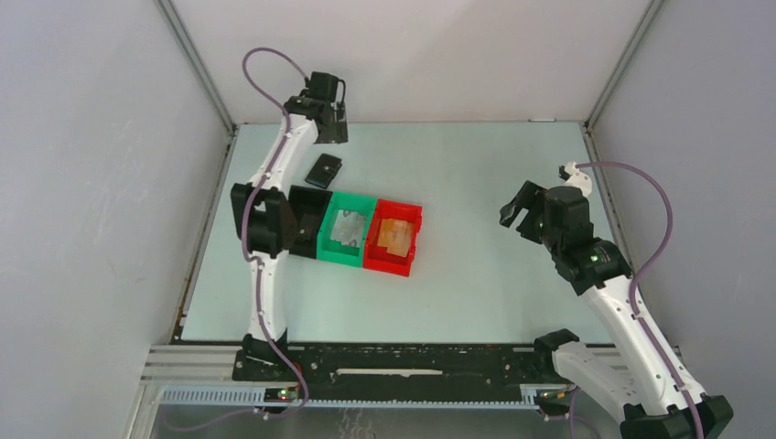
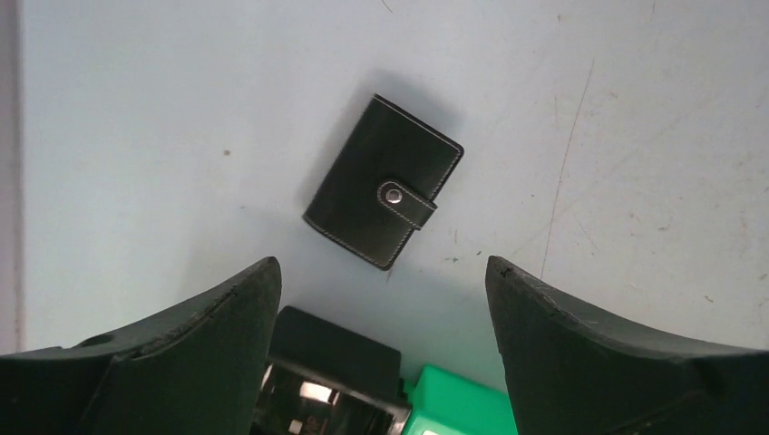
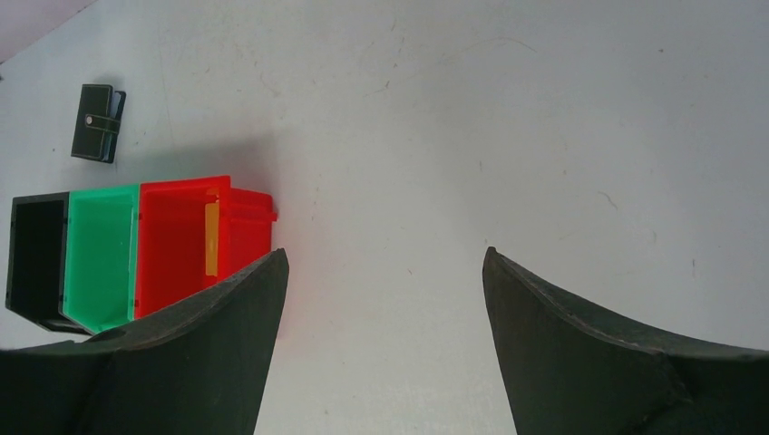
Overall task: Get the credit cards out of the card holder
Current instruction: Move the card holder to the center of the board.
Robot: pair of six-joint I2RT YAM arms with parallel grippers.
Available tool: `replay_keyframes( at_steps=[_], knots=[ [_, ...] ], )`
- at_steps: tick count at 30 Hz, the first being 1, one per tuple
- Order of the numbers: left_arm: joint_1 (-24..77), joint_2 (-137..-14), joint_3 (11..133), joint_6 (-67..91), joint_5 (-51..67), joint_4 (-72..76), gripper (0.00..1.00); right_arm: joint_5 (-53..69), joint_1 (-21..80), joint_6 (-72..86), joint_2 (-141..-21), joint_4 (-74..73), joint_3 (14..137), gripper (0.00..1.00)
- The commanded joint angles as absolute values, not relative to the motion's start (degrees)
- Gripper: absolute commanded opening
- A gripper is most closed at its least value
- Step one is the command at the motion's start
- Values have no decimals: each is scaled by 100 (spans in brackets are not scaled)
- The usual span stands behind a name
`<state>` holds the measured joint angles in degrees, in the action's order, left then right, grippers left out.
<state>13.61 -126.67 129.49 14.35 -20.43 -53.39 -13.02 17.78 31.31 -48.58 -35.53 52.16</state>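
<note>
The card holder (image 1: 323, 170) is a small black wallet with white stitching. It lies flat on the table, folded shut with its snap strap fastened. It also shows in the left wrist view (image 2: 381, 181) and in the right wrist view (image 3: 96, 122). No credit cards show outside it; they are hidden. My left gripper (image 1: 331, 128) hangs open and empty above the table just behind the wallet, which lies beyond its fingertips (image 2: 263, 276). My right gripper (image 1: 518, 218) is open and empty over bare table far to the right (image 3: 385, 254).
Three small bins stand in a row in front of the wallet: a black bin (image 1: 307, 215) partly behind my left arm, a green bin (image 1: 348, 229) with something shiny grey inside, and a red bin (image 1: 395, 236) with something orange inside. Grey walls enclose the table.
</note>
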Motion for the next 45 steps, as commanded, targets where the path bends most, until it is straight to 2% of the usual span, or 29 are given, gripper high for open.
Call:
replay_keyframes(
  at_steps=[1,5,13,24,29,34,36,40,45],
  knots=[
    [1389,-13102,13468,1438,-1672,-5463,87,-1374,1859,3255,-4942,-3569,5405,87],
    [1368,-13485,13469,1720,-1378,-5439,85,-1399,1872,3297,-4958,-3557,5399,87],
    [1168,-13865,13369,2537,-1648,-5579,83,-1510,1887,3354,-4898,-3717,5405,87],
    [1206,-14124,13361,1786,-1923,-5771,83,-1509,1898,3401,-4933,-3697,5398,87],
    [1362,-14272,13344,1209,-2560,-5825,85,-1466,1924,3461,-4979,-3673,5405,87],
    [1398,-14450,13557,1221,-2545,-5927,82,-1452,1951,3496,-4995,-3642,5405,87],
    [1389,-14537,13635,1292,-2515,-5944,79,-1446,1961,3516,-4967,-3639,5405,86],
    [1359,-14793,14003,1419,-2401,-6192,67,-1481,1971,3536,-4948,-3664,5405,86],
    [1232,-14687,13765,1546,-2064,-6048,43,-1505,1975,3533,-4969,-3672,5403,86]
  ],
)
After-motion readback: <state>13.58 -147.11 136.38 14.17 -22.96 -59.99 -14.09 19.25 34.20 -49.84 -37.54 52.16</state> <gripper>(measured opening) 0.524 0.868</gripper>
